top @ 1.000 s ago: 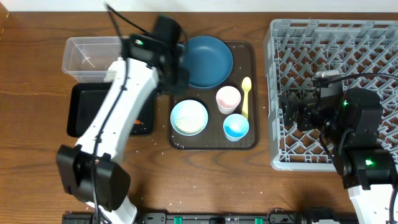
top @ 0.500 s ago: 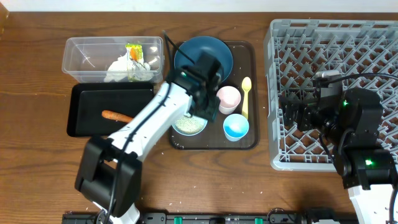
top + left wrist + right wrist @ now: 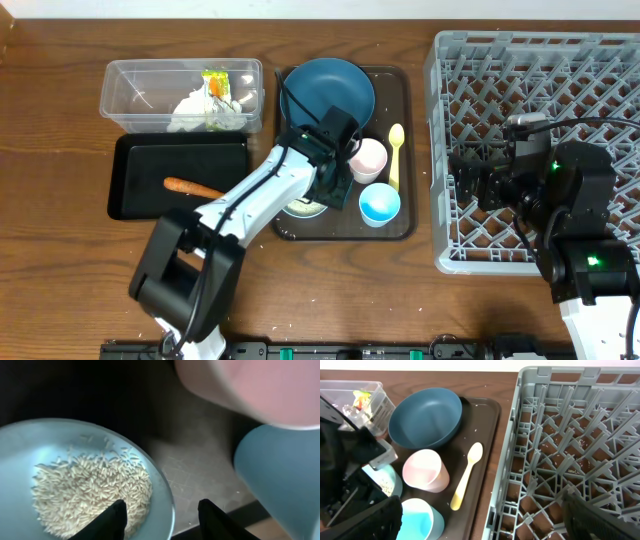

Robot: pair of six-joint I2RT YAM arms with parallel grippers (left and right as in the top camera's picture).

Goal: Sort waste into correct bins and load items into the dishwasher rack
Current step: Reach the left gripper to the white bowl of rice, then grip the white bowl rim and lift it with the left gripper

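Left pincer (image 3: 165, 516) sits low over the brown serving tray (image 3: 200, 475), fingers apart, straddling the right rim of the light blue bowl (image 3: 30, 445). One finger is over the rice (image 3: 90, 487) inside, the other outside, toward the small light blue cup (image 3: 280, 475). Right pincer (image 3: 485, 520) hangs over the grey rack (image 3: 570, 435), fingers wide apart, holding nothing.

Robot lab bench staged as a kitchen; wooden table (image 3: 60, 260), grey dishwasher rack (image 3: 600, 70), serving tray (image 3: 404, 110).

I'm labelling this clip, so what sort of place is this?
Likely a lab tabletop staged for dish clearing: grey dishwasher rack, brown tray holding a blue plate, clear waste tub.
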